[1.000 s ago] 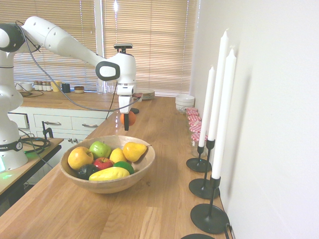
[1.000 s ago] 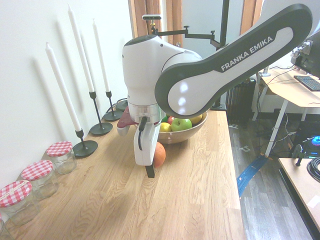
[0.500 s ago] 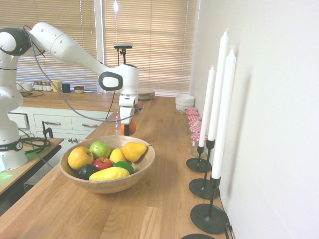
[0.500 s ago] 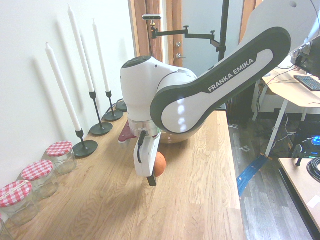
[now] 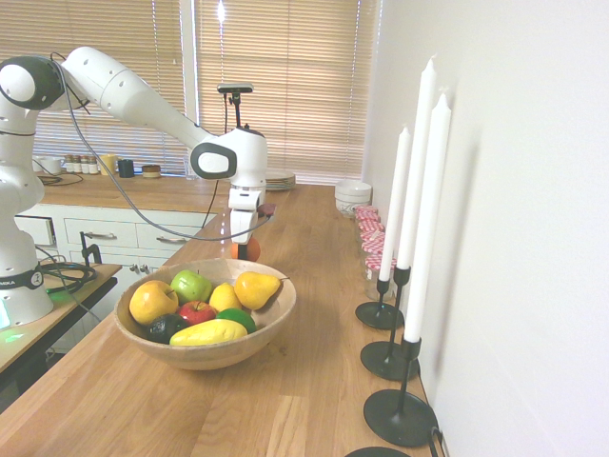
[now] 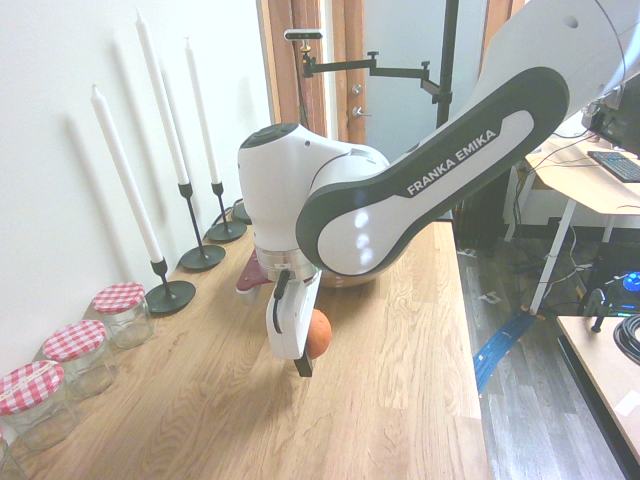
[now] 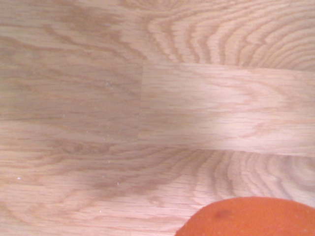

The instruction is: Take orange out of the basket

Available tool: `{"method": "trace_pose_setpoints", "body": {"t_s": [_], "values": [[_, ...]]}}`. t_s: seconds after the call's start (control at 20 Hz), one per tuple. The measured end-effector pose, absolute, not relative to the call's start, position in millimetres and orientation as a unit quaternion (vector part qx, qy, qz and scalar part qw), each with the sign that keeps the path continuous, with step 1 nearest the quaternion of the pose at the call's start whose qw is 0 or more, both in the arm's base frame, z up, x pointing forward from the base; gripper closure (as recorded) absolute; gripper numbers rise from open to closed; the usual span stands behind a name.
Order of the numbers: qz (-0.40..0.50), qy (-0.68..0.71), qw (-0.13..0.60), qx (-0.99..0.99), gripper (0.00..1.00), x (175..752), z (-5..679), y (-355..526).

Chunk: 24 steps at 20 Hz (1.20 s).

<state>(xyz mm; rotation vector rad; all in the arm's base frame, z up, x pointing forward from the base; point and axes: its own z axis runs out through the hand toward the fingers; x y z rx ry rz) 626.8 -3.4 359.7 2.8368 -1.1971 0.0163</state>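
While the hand (image 6: 304,366) grips, the orange (image 6: 318,334) shows.

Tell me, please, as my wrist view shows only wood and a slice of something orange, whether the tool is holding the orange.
Observer: Yes, the second exterior view shows the orange gripped by the tool.
Operator: Thank you. Could you say whether it is outside the basket?
Observer: It is; the first exterior view shows it beyond the far rim of the basket.
Operator: And is there any fruit in the basket?
Observer: Yes, a green apple is among the fruit in it.
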Motion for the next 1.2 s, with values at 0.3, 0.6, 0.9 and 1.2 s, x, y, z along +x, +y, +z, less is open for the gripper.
{"method": "trace_pose_setpoints", "body": {"t_s": [0.3, 0.6, 0.9, 1.2], "values": [[0.004, -0.390, 0.032, 0.920, 0.00, 627.0, 357.6, -2.7], [0.003, -0.393, 0.032, 0.919, 0.00, 627.1, 356.1, -2.6], [0.003, -0.394, 0.033, 0.919, 0.00, 627.1, 355.9, -3.3], [0.003, -0.394, 0.033, 0.919, 0.00, 627.1, 355.9, -3.6]]}}
